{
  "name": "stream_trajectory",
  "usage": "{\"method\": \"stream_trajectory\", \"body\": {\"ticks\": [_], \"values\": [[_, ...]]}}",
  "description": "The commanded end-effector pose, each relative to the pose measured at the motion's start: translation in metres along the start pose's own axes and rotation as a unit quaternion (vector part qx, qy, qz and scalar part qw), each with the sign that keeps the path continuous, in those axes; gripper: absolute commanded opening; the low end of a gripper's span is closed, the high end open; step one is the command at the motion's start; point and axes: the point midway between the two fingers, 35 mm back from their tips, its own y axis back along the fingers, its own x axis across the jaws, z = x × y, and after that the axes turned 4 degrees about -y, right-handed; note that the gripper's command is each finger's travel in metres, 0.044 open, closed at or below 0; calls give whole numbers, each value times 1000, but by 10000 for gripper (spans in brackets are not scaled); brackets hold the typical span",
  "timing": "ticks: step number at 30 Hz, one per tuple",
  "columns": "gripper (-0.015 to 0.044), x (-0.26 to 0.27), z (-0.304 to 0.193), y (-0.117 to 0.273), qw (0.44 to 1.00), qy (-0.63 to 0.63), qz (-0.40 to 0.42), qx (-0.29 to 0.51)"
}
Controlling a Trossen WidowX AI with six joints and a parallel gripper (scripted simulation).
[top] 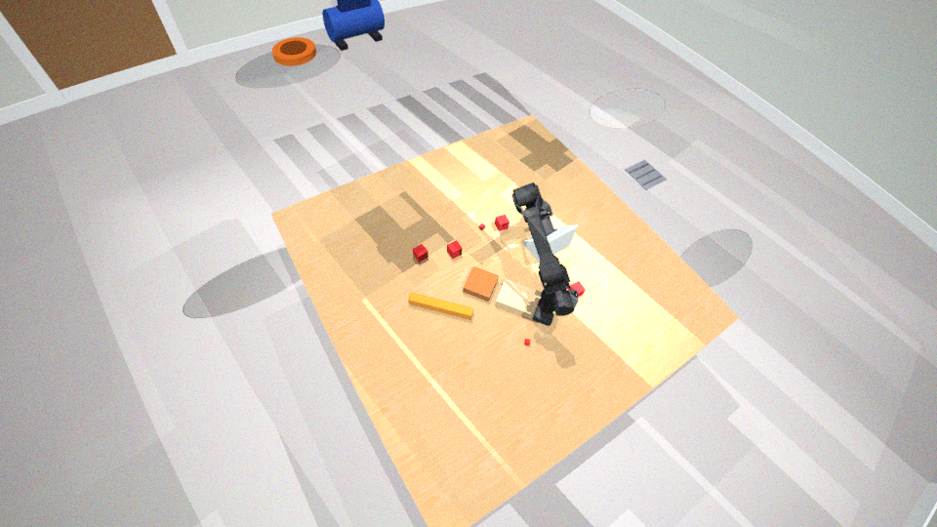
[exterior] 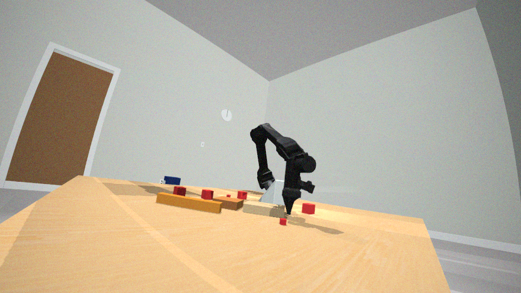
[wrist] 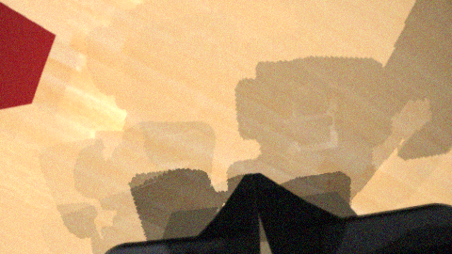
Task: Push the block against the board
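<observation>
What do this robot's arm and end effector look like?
A single matte-black jointed arm with chunky rounded joint housings and slimmer links. Its black end effector has two wedge-shaped fingers tapering to narrow tips. I can make out no markings or cables.

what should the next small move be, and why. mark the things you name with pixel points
Probably a gentle sideways nudge of the cream piece (top: 513, 300) (exterior: 261, 209) toward the square block (top: 481, 283) (exterior: 228, 203): the shut hand (top: 542, 319) (exterior: 288, 212) (wrist: 252, 182) is low by its far end, and a narrow gap seems to separate the two.
</observation>
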Motion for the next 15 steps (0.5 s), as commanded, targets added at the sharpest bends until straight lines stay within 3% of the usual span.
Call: {"method": "stream_trajectory", "body": {"ticks": [1,15], "values": [[0,0,-5,0,1000,1,-1,2],[0,0,-16,0,1000,1,-1,2]]}}
